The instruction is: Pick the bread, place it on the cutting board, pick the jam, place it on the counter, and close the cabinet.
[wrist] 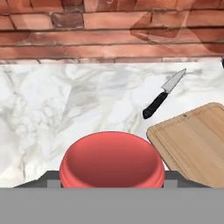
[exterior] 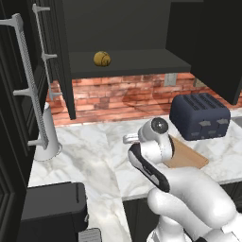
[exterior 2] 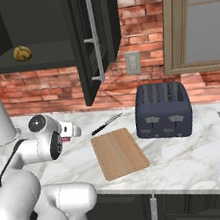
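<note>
Hand view: I see the jam (wrist: 112, 159) right at the fingertips above the counter (wrist: 65, 109), beside the cutting board (wrist: 194, 140); whether the gripper grips it, I cannot tell. Bread (exterior: 102, 58) sits on the cabinet (exterior: 142, 61) shelf.

I see the bread (exterior 2: 22, 53) on the open cabinet (exterior 2: 87, 39) shelf, the cutting board (exterior 2: 119, 152) bare on the counter (exterior 2: 191, 161), a knife (exterior 2: 106, 124) behind it, a toaster (exterior 2: 163, 110) beside
</note>
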Robot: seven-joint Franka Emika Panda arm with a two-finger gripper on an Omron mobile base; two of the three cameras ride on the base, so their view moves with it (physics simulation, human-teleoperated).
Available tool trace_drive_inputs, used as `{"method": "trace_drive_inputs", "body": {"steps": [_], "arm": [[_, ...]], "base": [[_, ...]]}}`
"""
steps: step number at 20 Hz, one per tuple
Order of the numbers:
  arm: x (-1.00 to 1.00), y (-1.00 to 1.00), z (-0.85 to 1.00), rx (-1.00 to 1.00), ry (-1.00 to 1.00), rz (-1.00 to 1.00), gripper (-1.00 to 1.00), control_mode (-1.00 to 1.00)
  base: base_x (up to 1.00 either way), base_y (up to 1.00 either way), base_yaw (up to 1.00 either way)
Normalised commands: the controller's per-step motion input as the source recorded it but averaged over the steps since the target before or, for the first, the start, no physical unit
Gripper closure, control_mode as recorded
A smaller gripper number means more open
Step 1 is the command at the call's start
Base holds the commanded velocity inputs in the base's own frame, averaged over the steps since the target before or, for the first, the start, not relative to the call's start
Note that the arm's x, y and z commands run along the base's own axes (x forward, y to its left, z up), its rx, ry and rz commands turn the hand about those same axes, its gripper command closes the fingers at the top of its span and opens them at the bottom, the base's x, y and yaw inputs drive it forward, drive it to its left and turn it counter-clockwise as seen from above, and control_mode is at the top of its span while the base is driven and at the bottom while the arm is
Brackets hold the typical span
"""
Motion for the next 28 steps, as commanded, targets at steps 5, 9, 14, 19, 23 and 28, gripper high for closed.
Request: {"method": "trace_drive_inputs", "body": {"steps": [5,9,14,19,23,28], "arm": [[0.25,0.00,-0.33,0.00,0.00,0.00,1.00,-1.00],[0.20,0.00,-0.35,0.00,0.01,0.00,1.00,-1.00],[0.09,0.00,-0.35,0.00,0.03,0.00,1.00,-1.00],[0.00,0.00,-0.30,0.00,0.03,0.00,1.00,-1.00],[0.00,0.00,-0.17,0.00,0.03,0.00,1.00,-1.00],[0.00,0.00,-0.18,0.00,0.01,0.00,1.00,-1.00]], "base": [[0.00,0.00,0.00],[0.00,0.00,0.00],[0.00,0.00,0.00],[0.00,0.00,0.00],[0.00,0.00,0.00],[0.00,0.00,0.00]]}}
